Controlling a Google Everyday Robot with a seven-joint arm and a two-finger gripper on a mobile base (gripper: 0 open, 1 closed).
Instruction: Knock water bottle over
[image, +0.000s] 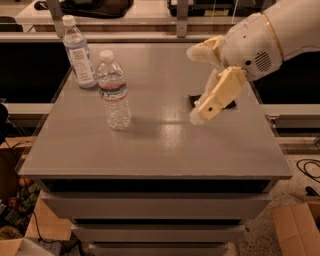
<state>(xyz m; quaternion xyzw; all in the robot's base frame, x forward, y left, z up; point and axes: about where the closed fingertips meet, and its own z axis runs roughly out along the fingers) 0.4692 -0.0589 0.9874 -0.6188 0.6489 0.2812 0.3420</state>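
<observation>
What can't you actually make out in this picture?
- Black object: camera view, mostly hidden behind the gripper, which hangs open over the right side of the table.
- Arm: camera view, cut off by the right edge.
- Label print on the water bottle and the taller bottle: camera view, too small to read.

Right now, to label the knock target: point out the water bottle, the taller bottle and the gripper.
water bottle (114, 93), camera view, on its band label
taller bottle (80, 55), camera view, on its large label
gripper (196, 84), camera view, between its fingertips, right of both bottles
</observation>
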